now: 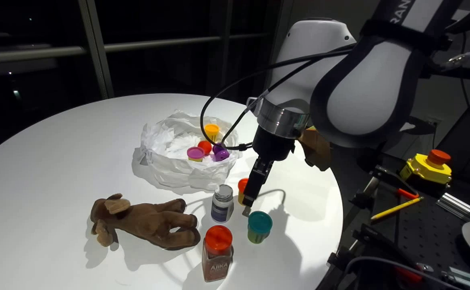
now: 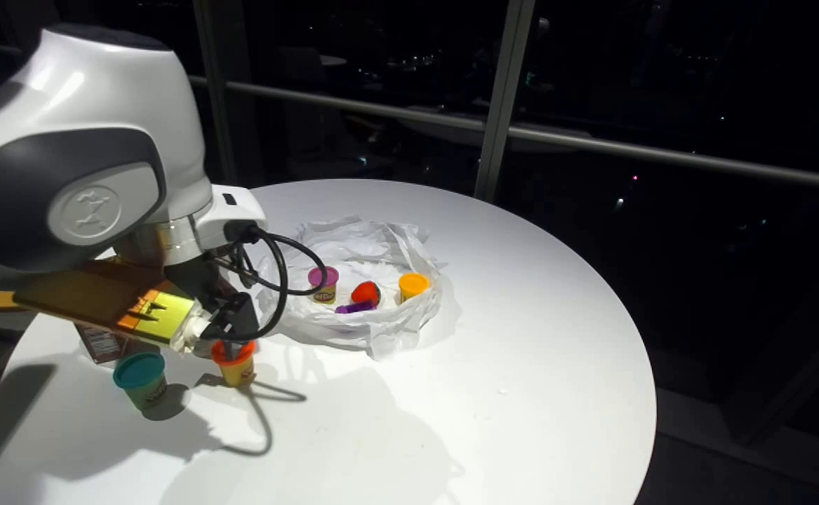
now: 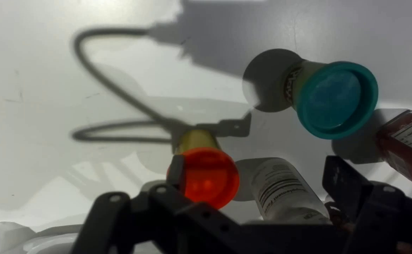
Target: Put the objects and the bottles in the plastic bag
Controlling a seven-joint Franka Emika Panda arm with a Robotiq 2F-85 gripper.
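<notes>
Gripper (image 3: 256, 173) poised low above a round white tabletop (image 1: 69, 169), its jaws set wide with nothing held. In both exterior views the plastic bag (image 1: 170, 173) gapes toward the far edge, containing a pink-lidded tub (image 1: 195, 154), a yellow-lidded tub (image 1: 212, 131), a round red item (image 1: 205, 147) and a purple item (image 1: 221, 155); the task looks part done. Outside it, a teal-lidded tub (image 1: 259, 227) stands nearest the right edge, then a red-capped bottle (image 1: 217, 253), then a brown plush animal (image 1: 150, 223). In the wrist view one jaw overlaps the rim of a red-lidded tub (image 3: 207, 173), contact unclear, and a white bottle (image 3: 285, 192) shows in the gap. Lining up the next pick seems the step in hand; it probably calls for a sideways shift to straddle tub or bottle squarely before closing.
</notes>
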